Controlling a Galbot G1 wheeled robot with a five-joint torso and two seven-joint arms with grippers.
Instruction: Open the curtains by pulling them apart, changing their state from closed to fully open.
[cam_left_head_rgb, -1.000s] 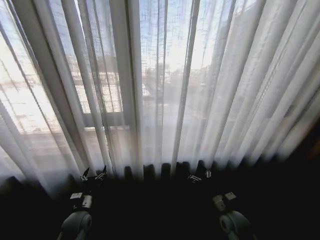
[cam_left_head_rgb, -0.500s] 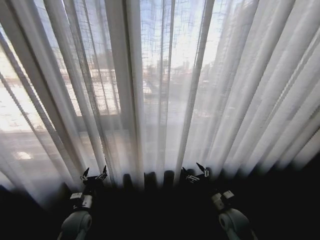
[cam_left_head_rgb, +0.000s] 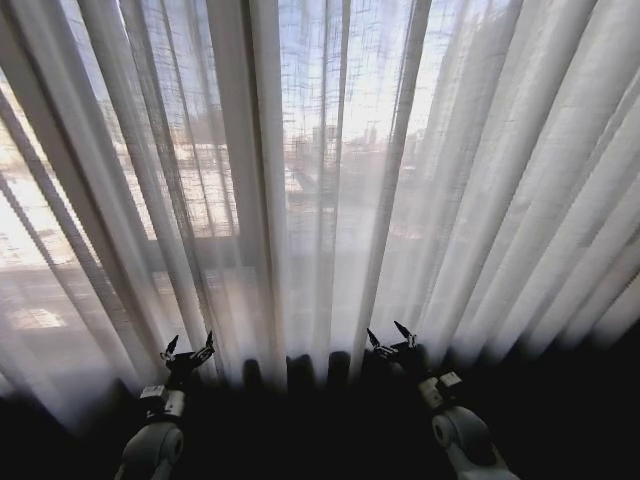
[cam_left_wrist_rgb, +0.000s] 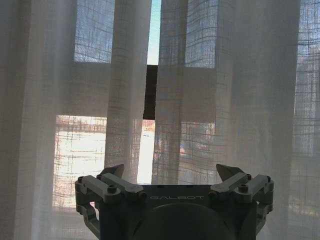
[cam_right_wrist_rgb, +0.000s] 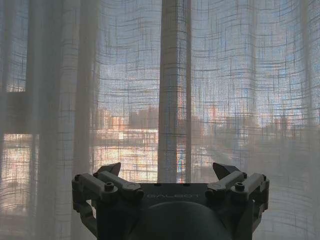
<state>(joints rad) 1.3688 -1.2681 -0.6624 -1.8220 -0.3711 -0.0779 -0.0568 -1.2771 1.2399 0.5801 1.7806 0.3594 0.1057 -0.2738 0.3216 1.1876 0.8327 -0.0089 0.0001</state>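
Head view: the curtains (cam_left_head_rgb: 330, 180) hang shut across the whole window in front of me, sheer white pleats running from top to bottom, with daylight and a blurred townscape glowing through the weave. A dark window frame bar (cam_left_head_rgb: 235, 150) shows as a shadow behind the fabric, left of centre. My left gripper (cam_left_head_rgb: 188, 352) is held low, just before the hem, with its fingers spread apart and nothing between them. My right gripper (cam_left_head_rgb: 391, 340) sits at about the same height, right of centre, fingers likewise spread and empty, pointing at the pleats.

From my left wrist, the left gripper (cam_left_wrist_rgb: 170, 172) faces a narrow slit between two curtain (cam_left_wrist_rgb: 125, 100) edges, where a strip of sky and a piece of the dark frame (cam_left_wrist_rgb: 150, 92) show bare. From my right wrist, the right gripper (cam_right_wrist_rgb: 168, 170) points at one thick vertical fold (cam_right_wrist_rgb: 174, 90) of the cloth, straight ahead. I cannot tell whether either set of fingertips touches the fabric.
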